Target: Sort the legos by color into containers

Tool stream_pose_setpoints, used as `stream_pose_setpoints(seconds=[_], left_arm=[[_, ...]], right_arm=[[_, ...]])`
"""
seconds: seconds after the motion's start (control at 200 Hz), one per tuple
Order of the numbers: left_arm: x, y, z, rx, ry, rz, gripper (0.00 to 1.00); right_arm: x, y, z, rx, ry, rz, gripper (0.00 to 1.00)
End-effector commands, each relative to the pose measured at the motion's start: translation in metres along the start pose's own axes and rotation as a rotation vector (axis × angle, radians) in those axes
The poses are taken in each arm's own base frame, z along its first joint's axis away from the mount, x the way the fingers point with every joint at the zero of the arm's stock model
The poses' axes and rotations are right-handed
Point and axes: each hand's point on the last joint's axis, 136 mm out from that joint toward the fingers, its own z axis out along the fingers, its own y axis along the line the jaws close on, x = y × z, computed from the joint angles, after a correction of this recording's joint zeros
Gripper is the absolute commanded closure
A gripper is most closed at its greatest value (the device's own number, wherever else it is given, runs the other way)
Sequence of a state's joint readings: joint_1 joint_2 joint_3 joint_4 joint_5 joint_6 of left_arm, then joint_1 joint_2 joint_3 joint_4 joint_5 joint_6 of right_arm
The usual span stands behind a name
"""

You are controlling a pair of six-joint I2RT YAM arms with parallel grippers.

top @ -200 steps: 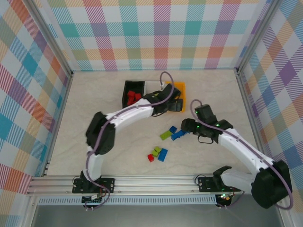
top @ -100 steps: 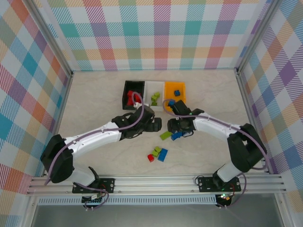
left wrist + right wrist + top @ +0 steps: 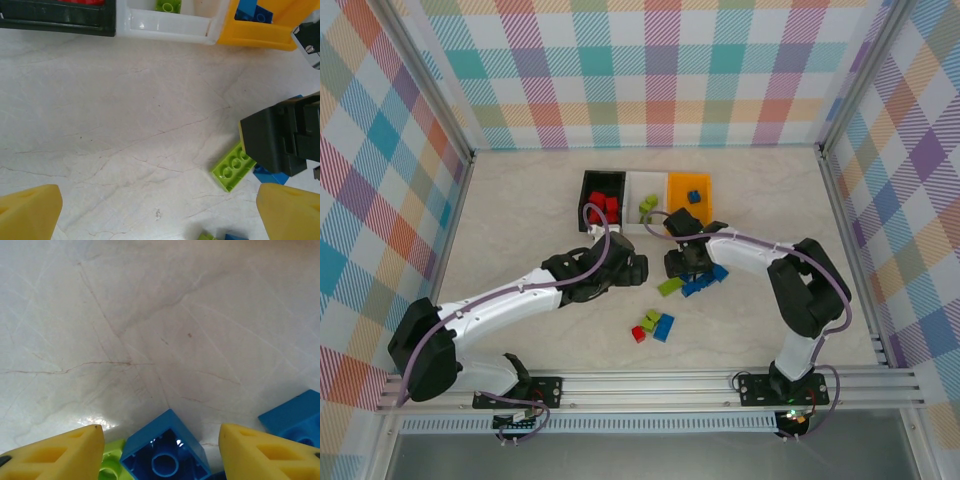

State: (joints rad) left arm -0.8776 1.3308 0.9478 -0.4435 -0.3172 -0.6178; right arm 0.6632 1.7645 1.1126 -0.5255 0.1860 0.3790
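Observation:
Three containers stand in a row at the back: black (image 3: 590, 186) with red legos (image 3: 600, 206), white (image 3: 642, 184) with green legos (image 3: 647, 206), orange (image 3: 703, 210) with a blue one (image 3: 693, 196). My right gripper (image 3: 682, 272) is down at the table, open, with an upturned blue lego (image 3: 165, 450) between its yellow fingers (image 3: 60, 455), gaps on both sides. A long green lego (image 3: 234, 166) lies beside it. My left gripper (image 3: 160, 215) hangs wide open over bare table just to the left, holding nothing.
More blue legos (image 3: 712, 277) lie right of my right gripper. A small cluster of red (image 3: 638, 335), green (image 3: 650, 320) and blue (image 3: 663, 327) legos sits nearer the front. Checked walls enclose the table (image 3: 520, 230).
My left gripper has drawn back from the containers to the middle of the table. My right gripper has swung left onto the blue lego and its jaws have narrowed.

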Motion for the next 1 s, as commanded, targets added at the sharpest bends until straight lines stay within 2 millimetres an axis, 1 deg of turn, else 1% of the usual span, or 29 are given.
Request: stream_pose_setpoints(seconds=[0.0,0.17,0.25,0.32,0.375,0.455,0.55,0.62,0.68,0.78,0.845,0.915,0.965,0.995], left_arm=[[0.001,0.009,-0.003,-0.031,-0.011,-0.007,0.0],[0.002,0.01,-0.001,-0.036,-0.005,-0.009,0.0],[0.003,0.011,0.0,-0.039,0.003,-0.009,0.0],[0.003,0.011,0.0,-0.041,0.004,-0.007,0.0],[0.004,0.011,0.0,-0.04,0.006,-0.004,0.0],[0.003,0.011,-0.001,-0.039,0.004,0.005,0.0],[0.003,0.008,-0.001,-0.023,0.004,0.021,0.0],[0.004,0.005,-0.001,-0.007,0.01,0.045,0.0],[0.004,0.004,-0.001,-0.006,0.017,0.061,0.0],[0.006,0.004,0.0,-0.015,0.036,0.077,0.0],[0.009,0.002,0.002,-0.007,0.052,0.087,0.0],[0.011,0.0,0.004,-0.001,0.067,0.092,0.0],[0.013,0.0,0.006,-0.003,0.077,0.096,0.0],[0.015,0.0,0.007,-0.002,0.086,0.097,0.0]], right_arm=[[0.012,0.001,0.006,0.008,0.052,-0.024,0.4],[0.017,-0.002,0.013,0.025,0.075,-0.019,0.48],[0.018,-0.002,0.014,0.027,0.079,-0.018,0.49],[0.018,-0.002,0.014,0.027,0.077,-0.018,0.55],[0.016,-0.003,0.011,0.027,0.063,-0.017,0.6],[0.008,-0.002,0.002,0.02,0.018,-0.011,0.67],[-0.004,-0.002,-0.013,0.01,-0.043,-0.004,0.7],[-0.015,-0.002,-0.029,0.003,-0.096,0.004,0.71],[-0.027,-0.003,-0.046,-0.011,-0.149,0.018,0.71],[-0.052,-0.012,-0.069,-0.029,-0.227,0.065,0.71],[-0.07,-0.02,-0.077,-0.037,-0.263,0.098,0.71],[-0.093,-0.026,-0.084,-0.05,-0.302,0.131,0.71],[-0.111,-0.032,-0.085,-0.048,-0.317,0.153,0.71],[-0.121,-0.035,-0.081,-0.041,-0.323,0.163,0.71]])
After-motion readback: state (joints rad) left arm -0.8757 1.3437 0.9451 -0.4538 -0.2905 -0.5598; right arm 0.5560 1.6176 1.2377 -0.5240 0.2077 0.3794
